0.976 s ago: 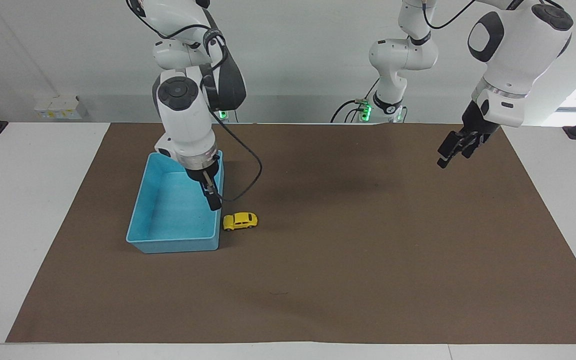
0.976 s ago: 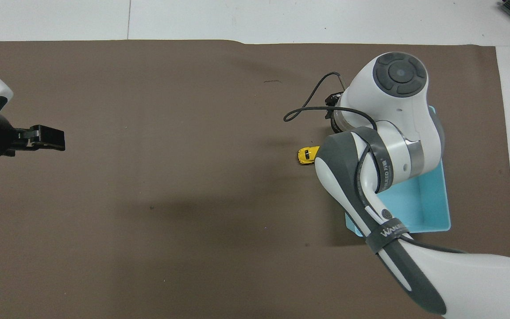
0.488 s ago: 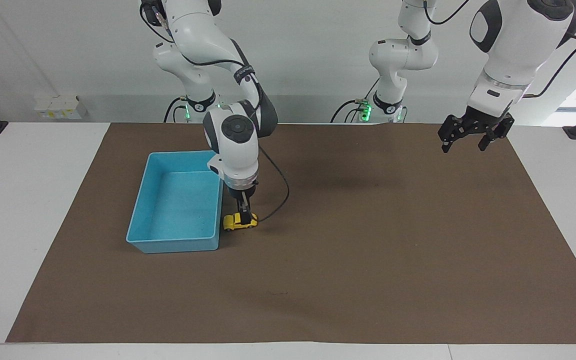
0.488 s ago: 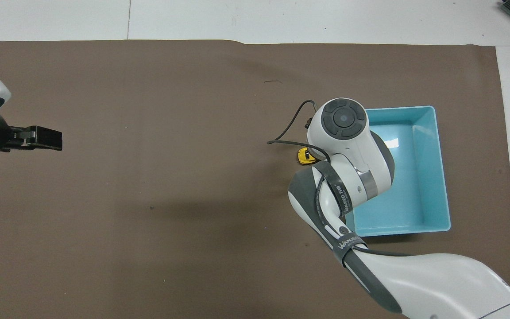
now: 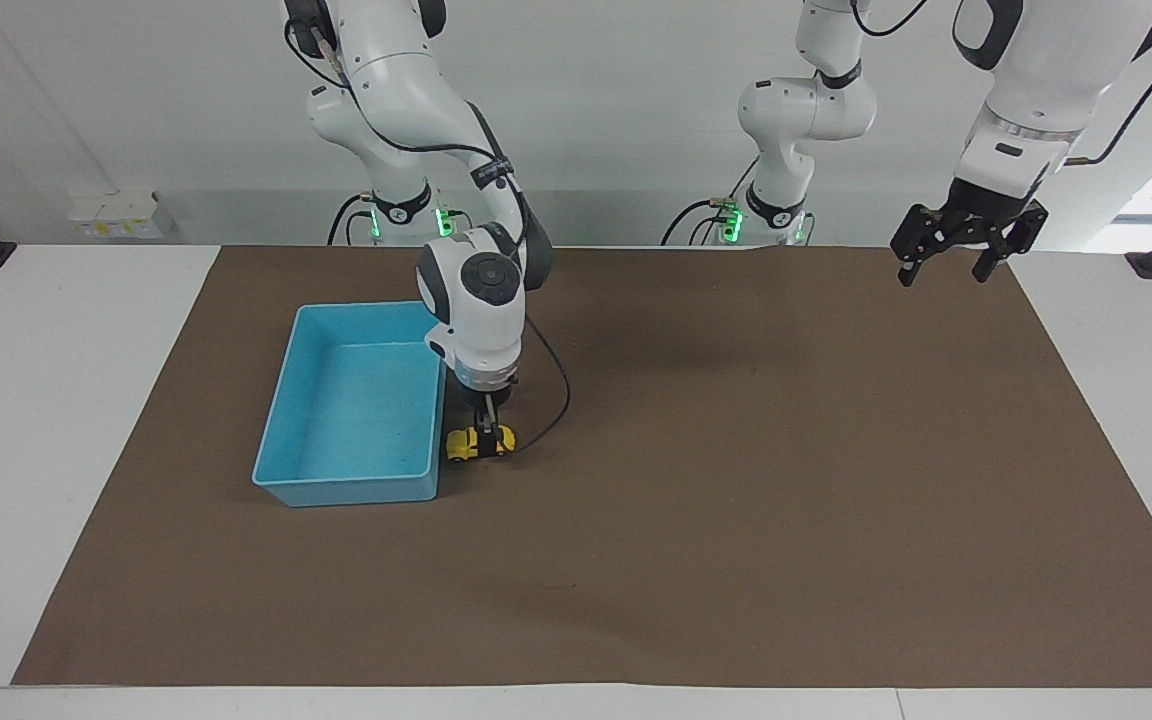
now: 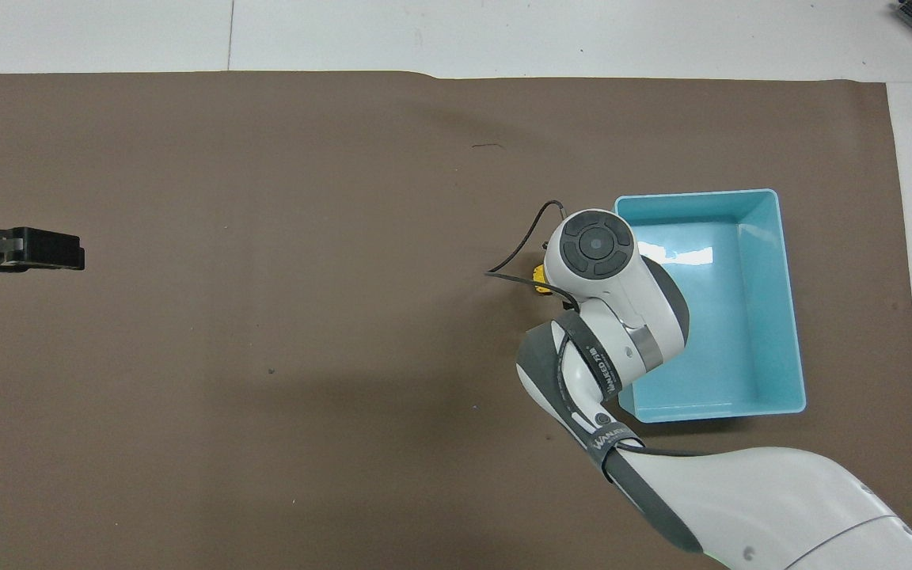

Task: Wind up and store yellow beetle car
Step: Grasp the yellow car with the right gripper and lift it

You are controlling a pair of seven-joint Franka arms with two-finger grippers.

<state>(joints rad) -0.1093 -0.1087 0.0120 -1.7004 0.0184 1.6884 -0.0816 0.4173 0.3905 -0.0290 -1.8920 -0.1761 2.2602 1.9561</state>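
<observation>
Early stage: right end effector [image 5: 483, 432] is straddling the yellow car [image 5: 479, 443] with fingers open, car sitting on the worktop beside the blue bin [image 5: 281, 430] at frame centre-left, unstored; left end effector [image 5: 966, 245] is waiting open, upper right.

Glossy plastic bin [image 5: 351, 400], matt mat [image 5: 736, 500]

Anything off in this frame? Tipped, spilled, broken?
Nothing stands out. The yellow car sits upright on its wheels on the brown mat, right beside the blue bin, which is upright. The right claw is down over the car; the left claw waits open, raised at its own end.
</observation>
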